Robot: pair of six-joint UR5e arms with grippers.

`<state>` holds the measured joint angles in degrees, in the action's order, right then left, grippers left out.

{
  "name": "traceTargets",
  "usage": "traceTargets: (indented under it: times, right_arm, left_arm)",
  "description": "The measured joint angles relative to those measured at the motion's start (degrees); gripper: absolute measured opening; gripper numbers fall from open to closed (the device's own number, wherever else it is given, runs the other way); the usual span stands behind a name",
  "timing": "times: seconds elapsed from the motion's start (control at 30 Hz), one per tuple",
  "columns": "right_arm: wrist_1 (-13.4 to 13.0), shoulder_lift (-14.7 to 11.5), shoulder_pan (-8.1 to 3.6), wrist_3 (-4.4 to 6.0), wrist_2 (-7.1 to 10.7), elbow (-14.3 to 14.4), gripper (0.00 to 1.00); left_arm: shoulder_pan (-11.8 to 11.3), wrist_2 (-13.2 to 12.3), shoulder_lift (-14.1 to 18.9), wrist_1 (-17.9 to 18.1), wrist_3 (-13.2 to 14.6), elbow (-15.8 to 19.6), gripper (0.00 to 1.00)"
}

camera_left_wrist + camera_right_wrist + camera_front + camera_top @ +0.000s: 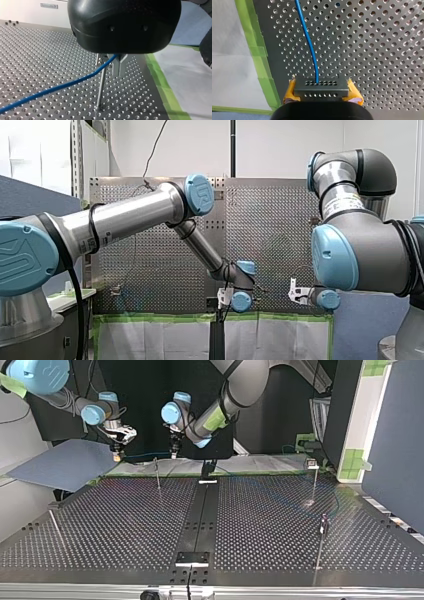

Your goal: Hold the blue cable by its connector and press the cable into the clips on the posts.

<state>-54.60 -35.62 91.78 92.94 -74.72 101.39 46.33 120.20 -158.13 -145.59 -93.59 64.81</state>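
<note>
Blue cable (309,45) strung between my two grippers, first post right under the span.
My right gripper (321,88) has its yellow pads (290,91) clamped on the connector (321,83), and the cable runs straight ahead from it over the desk (374,50). My left gripper (119,65) has its metal jaws looking closed on the cable further along. The post (100,85) stands just beside them, its top at the cable; touching or not, can't tell. The cable's long axis follows the green tape edge (160,82). Left arm is nearer the post, so I judge a downward press is next. Open desk lies on the far side.
</note>
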Motion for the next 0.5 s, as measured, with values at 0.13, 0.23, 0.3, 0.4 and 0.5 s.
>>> traceTargets:
  times: [0.13,0.23,0.3,0.4,0.5]
  right_arm:
    - [0.4,0.0,-0.14,0.12,0.07,-0.8,0.00]
    - [1.0,0.0,-0.24,0.14,0.08,-1.6,0.00]
    - [1.5,0.0,-0.35,0.15,0.06,-2.0,0.00]
    - [1.8,0.0,-0.46,0.15,-0.03,-2.5,0.00]
    - [2.0,0.0,-0.48,0.15,-0.05,-2.9,0.00]
  left_arm:
    - [-0.2,0.0,-0.1,-0.1,0.0,-0.8,0.00]
    - [-0.4,-0.1,-0.2,-0.1,0.0,-1.1,0.00]
    - [-0.4,-0.3,-0.5,-0.3,0.0,-1.4,0.00]
    - [-0.5,-0.7,-1.4,-0.9,-0.1,-2.2,0.00]
    - [-0.6,-0.9,-2.3,-1.2,-0.2,-3.0,0.00]
